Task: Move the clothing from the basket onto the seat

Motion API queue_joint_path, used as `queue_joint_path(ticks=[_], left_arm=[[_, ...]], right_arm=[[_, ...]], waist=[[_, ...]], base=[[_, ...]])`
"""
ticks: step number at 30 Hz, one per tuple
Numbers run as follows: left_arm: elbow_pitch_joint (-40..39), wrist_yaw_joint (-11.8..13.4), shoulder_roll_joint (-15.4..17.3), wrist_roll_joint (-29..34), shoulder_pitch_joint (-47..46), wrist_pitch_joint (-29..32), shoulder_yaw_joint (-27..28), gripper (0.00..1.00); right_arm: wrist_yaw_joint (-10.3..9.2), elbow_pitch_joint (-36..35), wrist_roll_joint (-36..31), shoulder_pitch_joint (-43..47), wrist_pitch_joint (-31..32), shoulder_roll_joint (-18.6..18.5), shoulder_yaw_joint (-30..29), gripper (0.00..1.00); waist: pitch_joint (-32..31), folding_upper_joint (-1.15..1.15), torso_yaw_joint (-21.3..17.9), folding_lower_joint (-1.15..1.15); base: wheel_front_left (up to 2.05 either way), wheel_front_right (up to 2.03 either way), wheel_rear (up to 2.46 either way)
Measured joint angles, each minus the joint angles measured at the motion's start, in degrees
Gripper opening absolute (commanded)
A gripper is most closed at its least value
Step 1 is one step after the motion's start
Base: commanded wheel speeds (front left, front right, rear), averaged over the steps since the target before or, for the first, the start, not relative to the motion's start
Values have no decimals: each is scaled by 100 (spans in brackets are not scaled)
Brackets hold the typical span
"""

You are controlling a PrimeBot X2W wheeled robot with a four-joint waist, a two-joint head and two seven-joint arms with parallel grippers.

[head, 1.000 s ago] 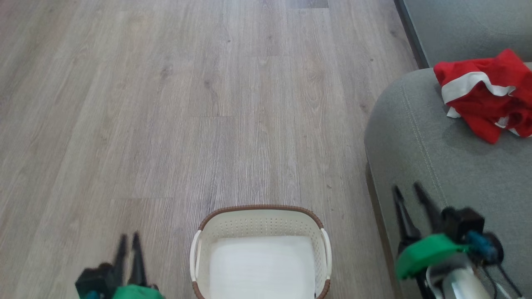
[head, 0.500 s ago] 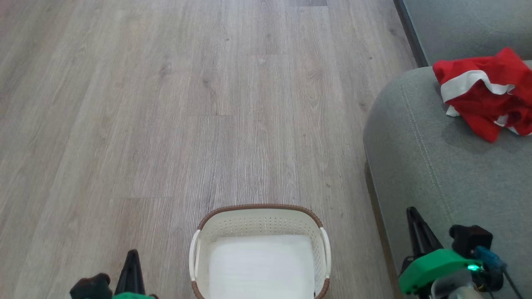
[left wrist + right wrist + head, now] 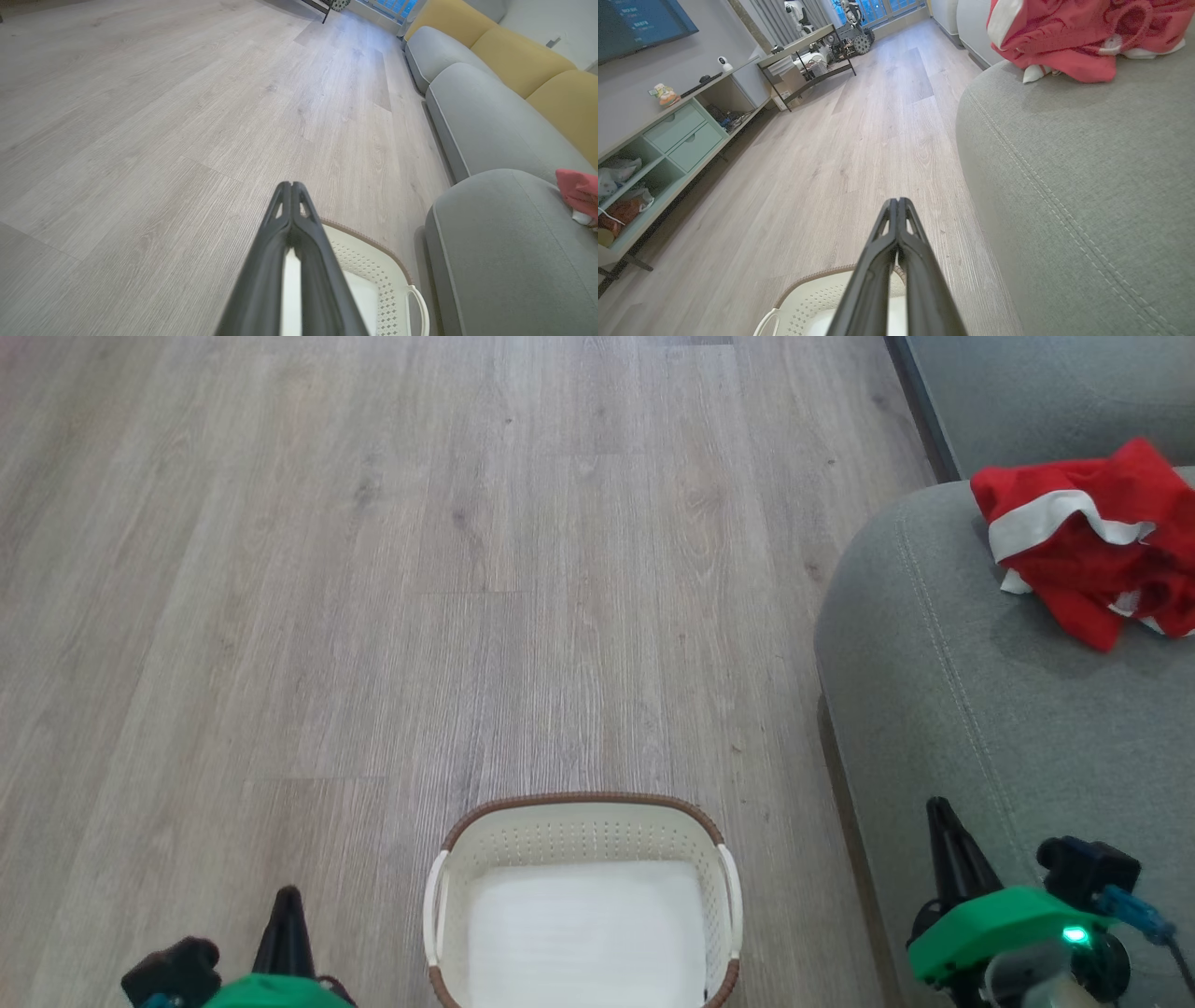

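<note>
Head view | clothing (image 3: 1083,555) on seat (image 3: 980,728) | basket (image 3: 581,835) on floor (image 3: 373,616) | L tool (image 3: 287,896) clenched | R tool (image 3: 937,807) clenched

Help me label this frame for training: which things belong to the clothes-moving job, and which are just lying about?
Job in hand:
clothing
basket
seat

Just lying about:
yellow cushions
shelf unit
small toy on that unit
metal-framed table
</note>
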Motion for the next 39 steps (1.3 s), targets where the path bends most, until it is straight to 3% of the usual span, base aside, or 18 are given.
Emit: queue_joint_path(ticks=[39], left_arm=[[20, -503, -21, -2366, -408, 619, 364, 0]], right_arm=[[0, -235, 2540, -64, 635, 11, -297, 0]], waist=[[84, 0, -53, 0]], base=[[0, 0, 0]])
